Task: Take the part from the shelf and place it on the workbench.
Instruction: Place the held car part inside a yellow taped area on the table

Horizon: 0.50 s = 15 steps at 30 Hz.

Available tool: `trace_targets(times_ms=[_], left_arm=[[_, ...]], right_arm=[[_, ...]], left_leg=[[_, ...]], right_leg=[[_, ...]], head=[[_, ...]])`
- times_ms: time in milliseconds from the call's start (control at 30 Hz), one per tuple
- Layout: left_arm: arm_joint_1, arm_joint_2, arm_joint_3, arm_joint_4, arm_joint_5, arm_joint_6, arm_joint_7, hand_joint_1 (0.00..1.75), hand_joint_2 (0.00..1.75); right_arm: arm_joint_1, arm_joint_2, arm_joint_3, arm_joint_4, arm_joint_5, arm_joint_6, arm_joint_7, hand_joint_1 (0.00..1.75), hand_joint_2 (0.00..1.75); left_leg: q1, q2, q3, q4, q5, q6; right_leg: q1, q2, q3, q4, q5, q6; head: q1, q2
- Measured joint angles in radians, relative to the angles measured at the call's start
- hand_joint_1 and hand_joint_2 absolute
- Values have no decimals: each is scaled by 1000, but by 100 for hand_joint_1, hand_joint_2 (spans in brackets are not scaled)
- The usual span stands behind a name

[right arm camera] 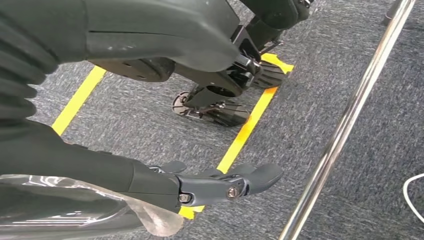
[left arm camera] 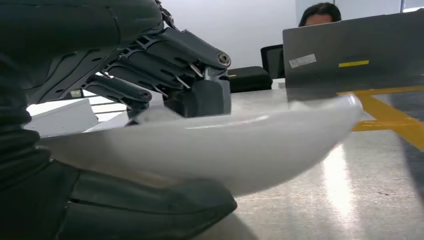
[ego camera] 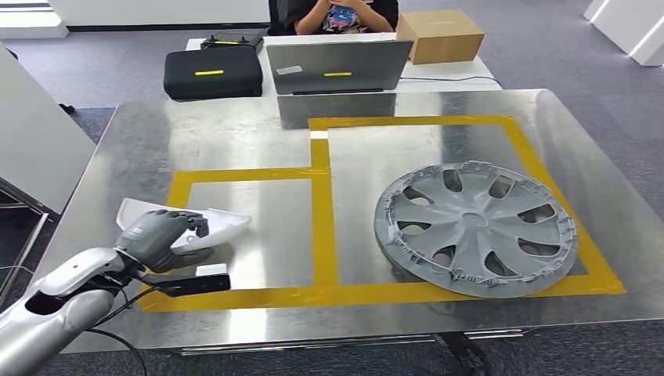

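The part is a white curved shell (ego camera: 227,222) lying low over the metal workbench (ego camera: 235,141), inside the left yellow-taped rectangle (ego camera: 313,227). My left hand (ego camera: 160,235) grips its near end. In the left wrist view the dark fingers (left arm camera: 150,65) lie over the white shell (left arm camera: 240,150) and the thumb (left arm camera: 150,205) is beneath it, close to the table top. My right hand (right arm camera: 75,160) hangs over the grey carpet with its fingers apart and nothing in it.
A grey wheel cover (ego camera: 474,227) fills the right taped rectangle. Behind the bench stand a laptop (ego camera: 338,66), a black case (ego camera: 211,73) and a cardboard box (ego camera: 440,35), with a person (ego camera: 337,14) seated there. A white panel (ego camera: 31,149) stands to the left.
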Motion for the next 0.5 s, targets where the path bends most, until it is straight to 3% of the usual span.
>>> trace_targets(times_ms=[100, 233, 500], left_arm=[[4, 1, 1, -3, 6, 23, -5, 0, 0], [50, -5, 27, -45, 71, 92, -34, 0, 0], [258, -62, 146, -267, 420, 164, -136, 0, 0]], right_arm=[[0, 3, -11, 3, 11, 4, 2, 0, 0], [6, 7, -28, 5, 18, 6, 1, 0, 0], [42, 8, -56, -9, -28, -52, -25, 0, 0]], left_leg=[[0, 0, 0, 0, 0, 0], [0, 0, 0, 0, 0, 0], [-3, 0, 0, 1, -3, 2]], right_leg=[[0, 0, 0, 0, 0, 0], [0, 0, 0, 0, 0, 0], [-2, 0, 0, -2, -2, 0]], head=[[0, 0], [0, 0], [0, 0]])
